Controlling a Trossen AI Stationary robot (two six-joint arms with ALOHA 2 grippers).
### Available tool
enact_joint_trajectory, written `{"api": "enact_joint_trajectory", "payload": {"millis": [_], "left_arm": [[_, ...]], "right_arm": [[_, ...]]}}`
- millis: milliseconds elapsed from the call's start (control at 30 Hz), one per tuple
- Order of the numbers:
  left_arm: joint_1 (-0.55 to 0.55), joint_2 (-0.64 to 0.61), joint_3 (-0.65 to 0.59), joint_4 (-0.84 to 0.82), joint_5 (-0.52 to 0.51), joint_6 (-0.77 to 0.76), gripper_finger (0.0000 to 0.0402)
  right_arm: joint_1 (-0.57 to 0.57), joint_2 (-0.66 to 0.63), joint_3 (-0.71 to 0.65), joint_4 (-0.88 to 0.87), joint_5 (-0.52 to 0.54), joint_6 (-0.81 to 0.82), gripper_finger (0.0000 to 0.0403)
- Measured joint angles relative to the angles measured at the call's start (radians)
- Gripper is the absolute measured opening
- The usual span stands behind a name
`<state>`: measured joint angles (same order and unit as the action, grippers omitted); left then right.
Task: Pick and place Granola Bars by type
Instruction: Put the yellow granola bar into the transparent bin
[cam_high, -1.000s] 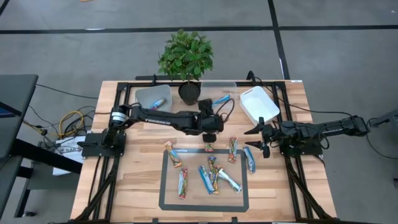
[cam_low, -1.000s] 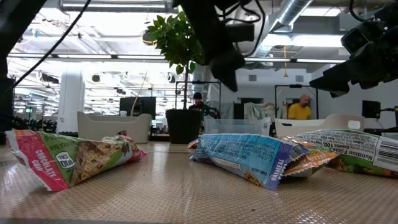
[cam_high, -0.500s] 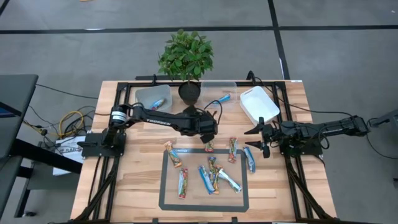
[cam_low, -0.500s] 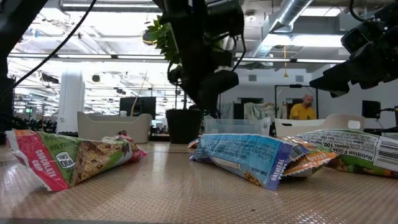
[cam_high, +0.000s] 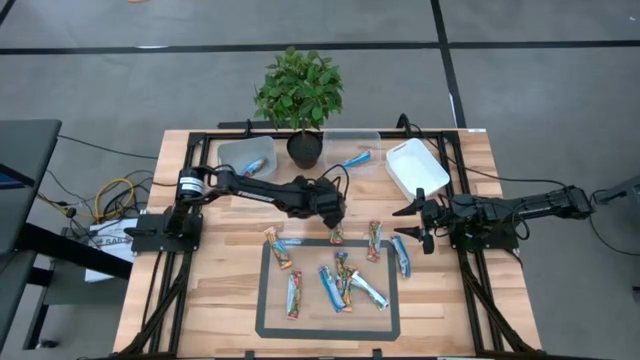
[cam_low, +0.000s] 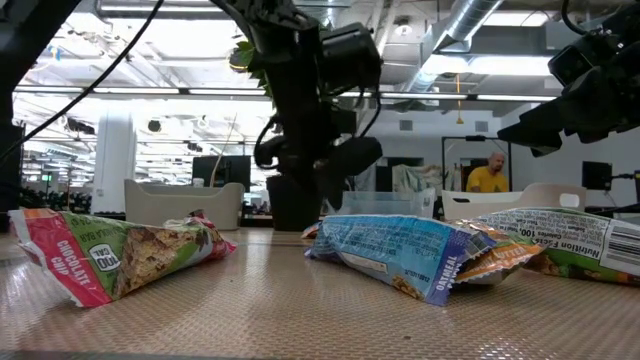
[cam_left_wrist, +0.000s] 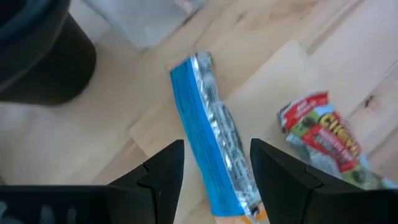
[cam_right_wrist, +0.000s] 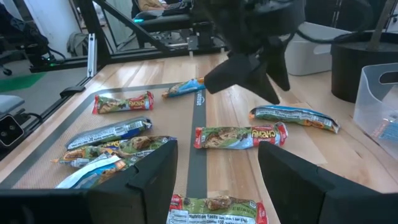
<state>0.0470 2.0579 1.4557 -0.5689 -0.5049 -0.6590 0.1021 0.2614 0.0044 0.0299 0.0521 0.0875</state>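
Note:
My left gripper (cam_high: 335, 213) hangs open, fingers down, over a blue bar with a silver crimped seam (cam_left_wrist: 211, 143). The bar lies flat on the wood, and the arm hides it in the high view. The fingers stand on either side of the bar, apart from it. A red and green bar (cam_left_wrist: 323, 137) lies just to its right (cam_high: 373, 240). Several more bars lie inside the grey tape rectangle (cam_high: 262, 290). My right gripper (cam_high: 413, 225) waits open near the table's right side, off the table.
A potted plant (cam_high: 300, 95) stands at the far edge. A grey tub (cam_high: 232, 150) to its left holds a blue bar (cam_high: 255, 165). A clear tub (cam_high: 340, 138) has a blue bar (cam_high: 358, 157) at its near edge. A white tub (cam_high: 415, 165) stands far right. People (cam_low: 485, 175) are in the room behind.
My left gripper has come down steadily toward the table and drifted a little toward the near edge, ending over the blue bar. The bars have stayed where they were.

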Motion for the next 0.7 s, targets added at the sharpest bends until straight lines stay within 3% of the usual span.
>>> {"api": "enact_joint_trajectory", "payload": {"millis": [700], "left_arm": [[0.025,0.000,-0.175,0.272,0.107,-0.025,0.0178]], "right_arm": [[0.000,0.000,0.000,0.000,0.000,0.000,0.0219]]}}
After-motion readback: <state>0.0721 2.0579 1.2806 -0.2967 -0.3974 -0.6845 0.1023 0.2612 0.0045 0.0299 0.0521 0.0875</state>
